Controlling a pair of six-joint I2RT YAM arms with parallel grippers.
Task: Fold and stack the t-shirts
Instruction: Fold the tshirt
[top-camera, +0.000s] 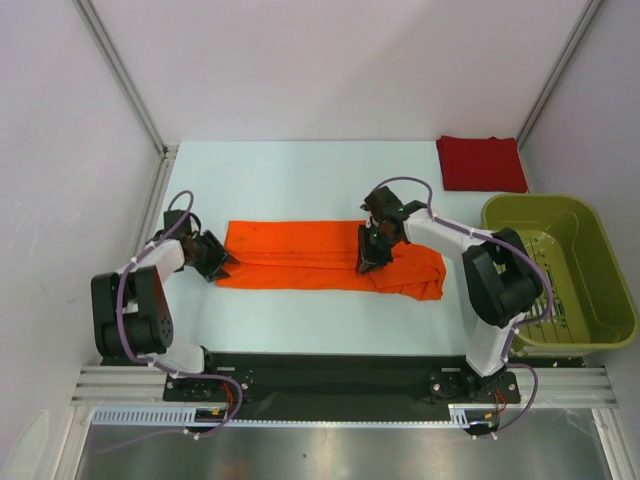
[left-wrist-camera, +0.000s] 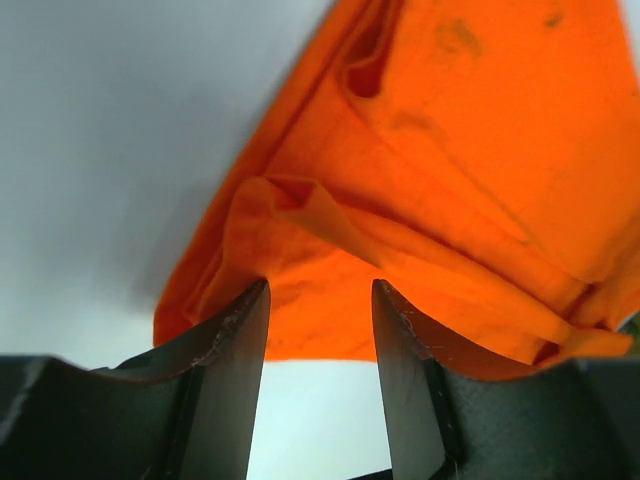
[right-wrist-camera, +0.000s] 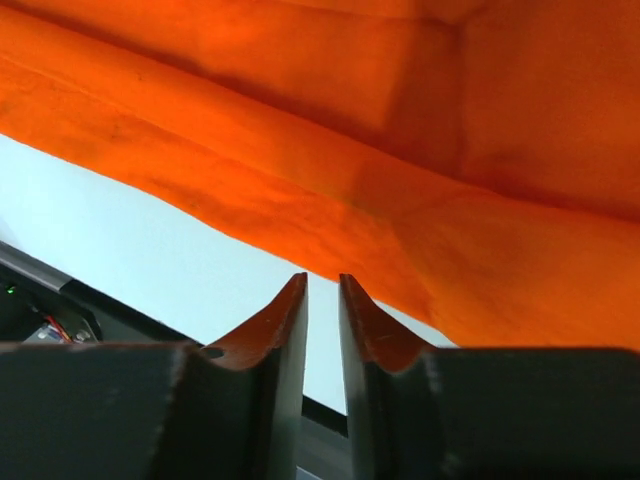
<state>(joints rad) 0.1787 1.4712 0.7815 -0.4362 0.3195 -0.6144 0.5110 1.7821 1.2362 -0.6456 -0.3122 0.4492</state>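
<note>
The t-shirts stand at different stages. The dark red t-shirt (top-camera: 481, 163) lies folded to a small rectangle on the table (top-camera: 300, 170), just beyond the far left corner of the olive-green basket (top-camera: 535, 200), so I count that one as done.

The orange t-shirt (top-camera: 300, 255) lies to the left of the basket as a long flat band. It looks folded lengthwise, and its end nearer the basket is bunched and thicker.

My left gripper (left-wrist-camera: 318, 285) is at the band's end farthest from the basket. Its fingers are apart, with the cloth's edge right at their tips and nothing between them that I can see. My right gripper (right-wrist-camera: 322, 280) is low over the part of the band nearer the basket, at its near edge. Only a narrow slit parts its fingers, bare table shows through it, and it clamps nothing.

I judge the job a little past halfway. The orange band has yet to be folded crosswise into a small rectangle, then brought together with the red one as a stack.
</note>
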